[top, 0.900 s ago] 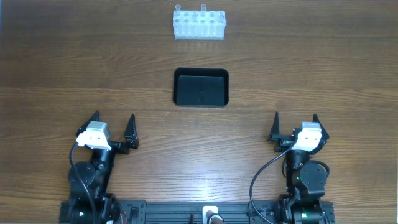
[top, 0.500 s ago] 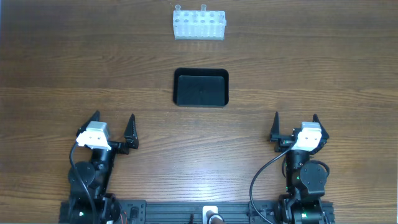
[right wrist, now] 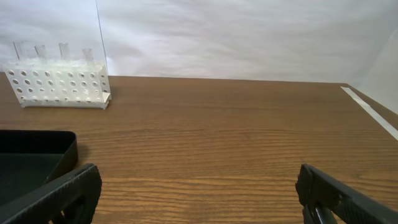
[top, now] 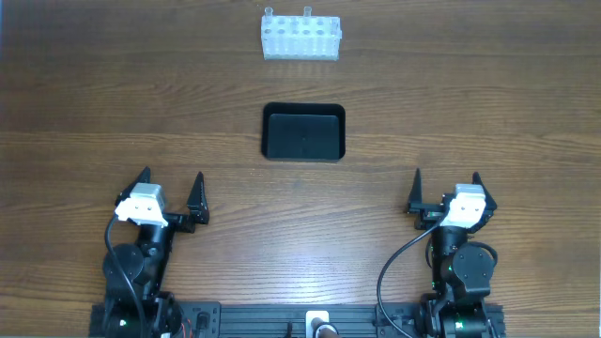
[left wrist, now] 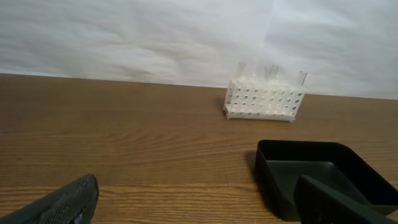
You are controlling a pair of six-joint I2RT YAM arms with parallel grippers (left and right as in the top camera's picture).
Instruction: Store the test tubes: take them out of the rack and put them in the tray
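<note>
I see the rack (top: pixel 300 38) crosswise beyond the tray (top: pixel 303 132), about equally far from my left gripper (top: pixel 172 175) and right gripper (top: pixel 446 175), both spread wide.

Brown wood-grain table (top: pixel 488 103), bearing a white rack (top: pixel 300 39) near the far edge and a black tray (top: pixel 303 136) nearer the middle, in front of the rack and apart from it
</note>
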